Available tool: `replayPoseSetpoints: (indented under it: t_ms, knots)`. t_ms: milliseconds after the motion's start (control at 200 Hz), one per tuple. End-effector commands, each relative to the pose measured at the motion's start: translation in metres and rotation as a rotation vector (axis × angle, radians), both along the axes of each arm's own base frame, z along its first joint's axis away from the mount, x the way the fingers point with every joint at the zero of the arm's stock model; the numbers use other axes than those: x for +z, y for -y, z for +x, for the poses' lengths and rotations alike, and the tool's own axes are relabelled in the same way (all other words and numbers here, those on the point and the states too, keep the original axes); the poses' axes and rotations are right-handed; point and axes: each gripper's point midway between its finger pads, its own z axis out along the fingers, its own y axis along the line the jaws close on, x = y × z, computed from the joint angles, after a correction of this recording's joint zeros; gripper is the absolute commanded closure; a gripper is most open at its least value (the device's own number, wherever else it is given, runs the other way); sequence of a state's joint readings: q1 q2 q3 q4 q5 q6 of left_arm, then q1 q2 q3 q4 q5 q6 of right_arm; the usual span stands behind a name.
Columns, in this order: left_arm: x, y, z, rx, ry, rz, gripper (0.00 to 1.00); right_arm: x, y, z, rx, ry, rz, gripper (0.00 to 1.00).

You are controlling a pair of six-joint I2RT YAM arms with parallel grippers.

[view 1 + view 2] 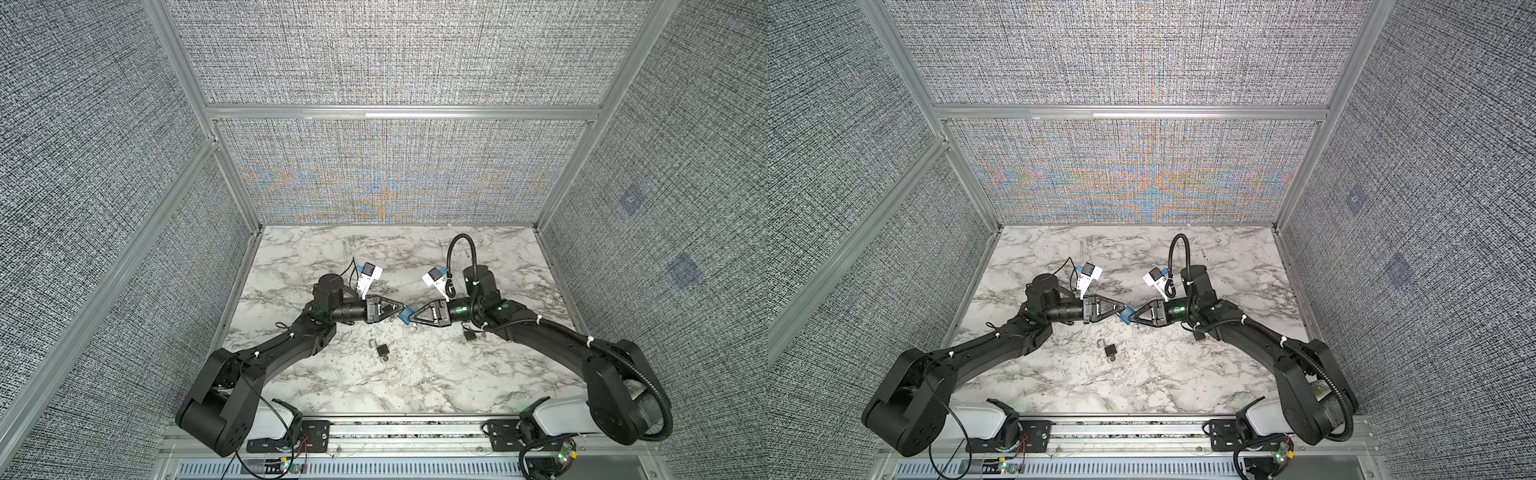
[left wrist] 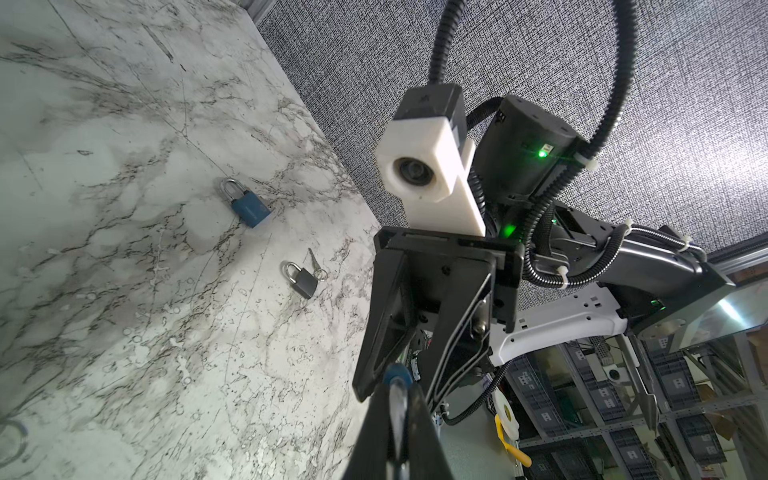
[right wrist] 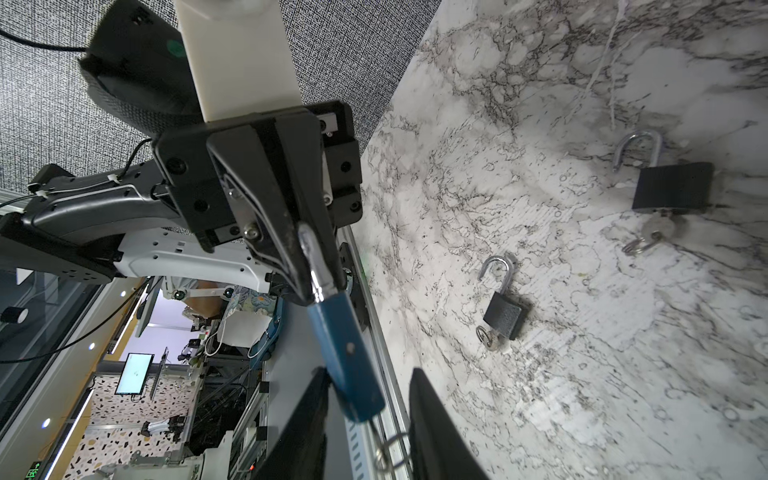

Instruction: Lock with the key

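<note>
**Blue padlock off the table, key turn yet to come**

Here's the blue padlock, up above the middle of the marble table, hanging right between the two arms as they meet nose to nose. The left gripper has its fingers clamped tight on the silver shackle, so the body hangs free from that grip. Now the right gripper: its fingers stand apart on either side of the padlock's lower end, touching nothing that I can see. The key ring dangles from the underside between them. That suggests the key is seated, though the blade itself is hidden.

So where are we? Pick-up and presentation look done. Whether the shackle is pushed home I cannot tell, with only one leg showing. By my reading, the right fingers have to take the key and turn it, and the lock needs confirming.

Room to work? Tight between the grippers, tip to tip, so any twist must be small and clean. Sideways and upward it's open, with the enclosure walls well apart from both arms. Below and nearer the front lies a black padlock, shackle open, clear of the action. Another black padlock sits just beside the right arm, one to watch if that arm drops.
</note>
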State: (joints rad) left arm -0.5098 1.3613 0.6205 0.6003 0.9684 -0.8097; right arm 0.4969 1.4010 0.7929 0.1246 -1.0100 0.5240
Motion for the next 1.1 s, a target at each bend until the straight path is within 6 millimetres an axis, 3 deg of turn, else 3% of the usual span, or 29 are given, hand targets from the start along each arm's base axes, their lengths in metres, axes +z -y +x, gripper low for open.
replayPoseSetpoints:
  t_ms: [0, 155, 730, 1096]
  knots:
    - [0.014, 0.001, 0.001, -0.013, 0.053, -0.033, 1.00, 0.001, 0.000, 0.001, -0.009, 0.008, 0.004, 0.71]
    - [0.015, -0.001, 0.003, -0.001, 0.054, -0.032, 1.00, -0.002, 0.003, 0.000, -0.021, 0.011, -0.007, 0.74]
    - [0.014, -0.002, 0.003, 0.004, 0.048, -0.032, 1.00, 0.003, 0.004, 0.001, -0.027, 0.019, 0.006, 1.00]
    - [0.023, -0.009, 0.013, 0.035, 0.051, -0.057, 1.00, -0.005, 0.007, -0.005, -0.034, -0.003, 0.010, 1.00]
